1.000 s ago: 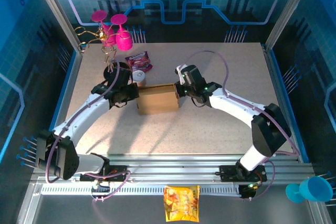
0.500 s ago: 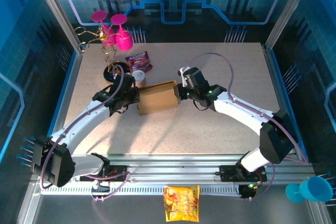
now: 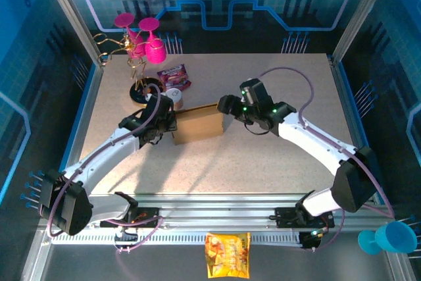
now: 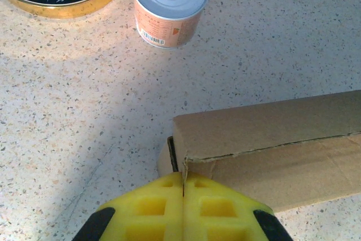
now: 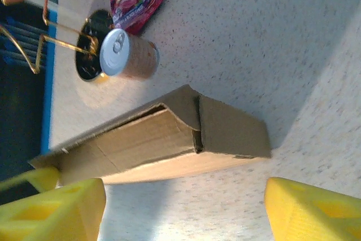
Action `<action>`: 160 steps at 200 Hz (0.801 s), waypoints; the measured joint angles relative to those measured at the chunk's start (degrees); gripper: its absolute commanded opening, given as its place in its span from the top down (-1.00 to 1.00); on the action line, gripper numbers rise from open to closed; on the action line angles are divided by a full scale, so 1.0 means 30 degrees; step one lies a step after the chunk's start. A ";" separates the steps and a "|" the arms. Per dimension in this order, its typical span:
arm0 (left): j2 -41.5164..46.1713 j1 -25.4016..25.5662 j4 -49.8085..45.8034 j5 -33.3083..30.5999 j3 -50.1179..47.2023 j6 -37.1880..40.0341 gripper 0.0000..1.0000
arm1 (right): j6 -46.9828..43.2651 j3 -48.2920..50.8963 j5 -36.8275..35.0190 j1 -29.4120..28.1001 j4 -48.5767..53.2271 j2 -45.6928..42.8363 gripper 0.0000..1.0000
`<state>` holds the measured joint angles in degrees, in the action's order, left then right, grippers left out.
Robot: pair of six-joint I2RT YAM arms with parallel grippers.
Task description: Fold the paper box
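The paper box [image 3: 198, 126] is a brown cardboard shape lying on the table's middle, partly folded, with a flap edge gaping along its top [image 5: 169, 134]. My left gripper [image 3: 170, 123] is at the box's left end. In the left wrist view its yellow fingers [image 4: 152, 207] are shut together [image 4: 183, 198] on a thin cardboard edge at the box's corner [image 4: 259, 134]. My right gripper [image 3: 226, 105] hangs just off the box's right end. Its jaws stand wide open [image 5: 180, 213] with only table between them, a short way from the box.
A small tin can [image 3: 174, 96] stands just behind the box's left end, beside a black gold-rimmed dish [image 3: 146, 90] and a purple snack packet [image 3: 174, 76]. Pink cups on a gold rack [image 3: 141, 37] sit at the back left. A yellow snack bag [image 3: 227, 255] lies below the rail and a blue cup [image 3: 388, 238] at the bottom right.
My right gripper has opened, let go of the box's right end and drawn back to the right. The left gripper stays shut on the left end, shifted slightly right.
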<state>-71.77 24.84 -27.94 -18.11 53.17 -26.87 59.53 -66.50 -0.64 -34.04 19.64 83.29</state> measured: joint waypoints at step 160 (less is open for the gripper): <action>0.0000 0.0321 -0.0007 -0.0488 -0.0029 0.0022 1.00 | 1.5052 0.1603 0.4881 0.1180 -0.5625 0.2943 -0.51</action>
<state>-71.77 25.80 -27.97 -19.57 53.08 -26.81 104.68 -61.69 14.00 -30.50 2.76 92.12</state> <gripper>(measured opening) 0.047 0.768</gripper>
